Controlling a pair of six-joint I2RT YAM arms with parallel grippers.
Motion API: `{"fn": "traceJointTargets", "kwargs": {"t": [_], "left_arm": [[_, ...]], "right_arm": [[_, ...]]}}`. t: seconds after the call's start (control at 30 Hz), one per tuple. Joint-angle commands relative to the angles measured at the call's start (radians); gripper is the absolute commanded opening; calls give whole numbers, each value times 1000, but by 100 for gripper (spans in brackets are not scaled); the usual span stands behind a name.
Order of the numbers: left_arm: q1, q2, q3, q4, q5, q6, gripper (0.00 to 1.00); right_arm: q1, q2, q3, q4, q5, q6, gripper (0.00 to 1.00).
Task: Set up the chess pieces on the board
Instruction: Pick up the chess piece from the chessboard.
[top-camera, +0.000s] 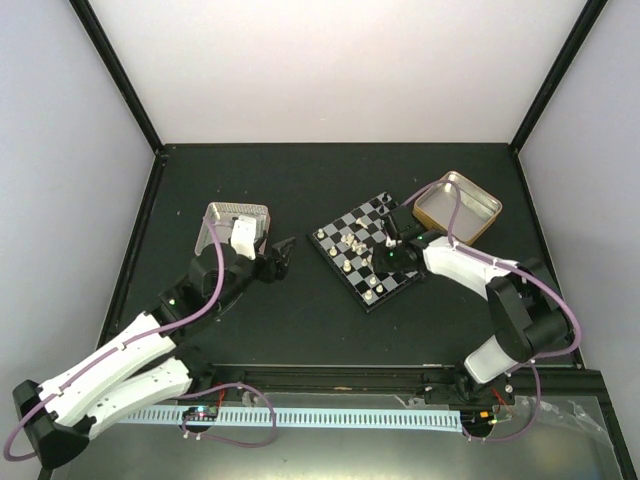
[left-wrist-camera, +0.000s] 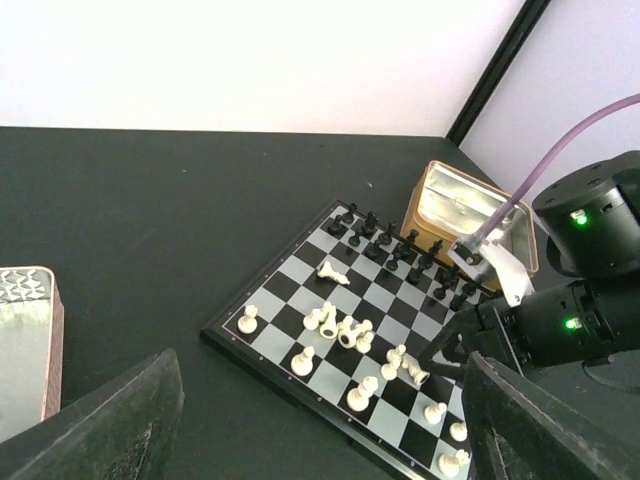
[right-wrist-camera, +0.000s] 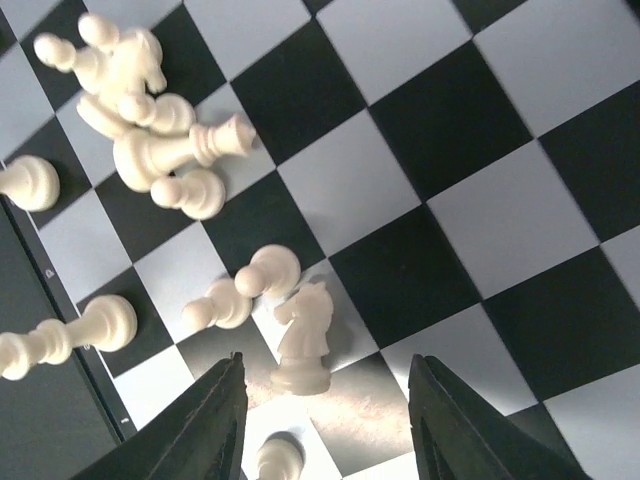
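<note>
The board (top-camera: 365, 250) lies at centre right, with cream-white chess pieces (left-wrist-camera: 340, 328) scattered over it, several toppled. Black pieces (left-wrist-camera: 400, 250) line its far edge. My right gripper (right-wrist-camera: 325, 380) is open low over the board (right-wrist-camera: 400, 270). A white knight (right-wrist-camera: 303, 340) lies between its fingertips and touches neither. Two white pawns (right-wrist-camera: 268, 270) lie just beyond it, and a cluster of white pieces (right-wrist-camera: 150, 150) lies further off. From above, the right gripper (top-camera: 390, 250) is over the board's right side. My left gripper (top-camera: 283, 255) is open and empty, left of the board.
A silver tin (top-camera: 237, 225) lies by the left arm and shows at the left edge of the left wrist view (left-wrist-camera: 25, 350). A second open tin (top-camera: 457, 207) sits behind the board's right corner. Dark frame rails and pale walls enclose the black table.
</note>
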Motion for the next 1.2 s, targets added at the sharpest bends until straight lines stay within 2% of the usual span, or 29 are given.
{"fn": "traceJointTargets", "kwargs": {"t": [0.0, 0.5, 0.73, 0.9, 1.0, 1.17], "left_arm": [[8, -33, -9, 6, -24, -10, 78], [11, -42, -19, 16, -4, -11, 79], [14, -34, -15, 16, -2, -11, 79], [14, -22, -14, 22, 4, -14, 79], [15, -8, -10, 22, 14, -18, 79], [15, 17, -3, 22, 31, -26, 79]], "right_arm": [[25, 26, 34, -63, 17, -15, 45], [54, 122, 97, -90, 66, -24, 39], [54, 139, 95, -82, 70, -23, 24], [55, 116, 63, -67, 98, -12, 17], [54, 99, 42, -41, 118, -10, 17], [54, 105, 31, -35, 131, -23, 31]]}}
